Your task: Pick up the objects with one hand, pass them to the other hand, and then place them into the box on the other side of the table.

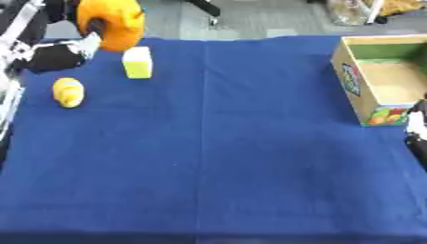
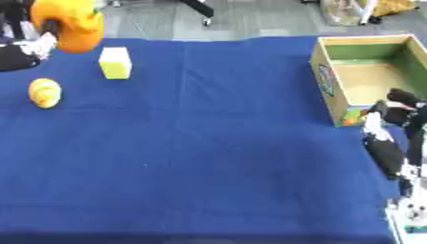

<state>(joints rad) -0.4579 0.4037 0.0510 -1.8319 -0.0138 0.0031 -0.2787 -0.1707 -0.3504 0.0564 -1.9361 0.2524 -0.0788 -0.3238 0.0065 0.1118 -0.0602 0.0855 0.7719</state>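
- The left hand (image 1: 63, 52), in the upper left of the frame, has its fingers curled round a big orange toy (image 1: 115, 21), held off the table.
- The right hand (image 2: 392, 138) moves at the right edge, fingers relaxed.
- The handover is not yet done; the box (image 2: 330, 78), upper right, looks empty.
- A yellow block (image 1: 137, 62) and a small yellow toy (image 1: 68, 92) lie on the blue cloth (image 1: 217, 152), upper left, waiting their turn.

The left arm comes in from the upper left corner, black forearm angled toward the far edge, and the left hand (image 1: 93, 35) is raised there with fingers curled around an orange object (image 1: 115, 21). The right hand (image 2: 392, 138) is raised at the right edge, its dark fingers relaxed and pointing up
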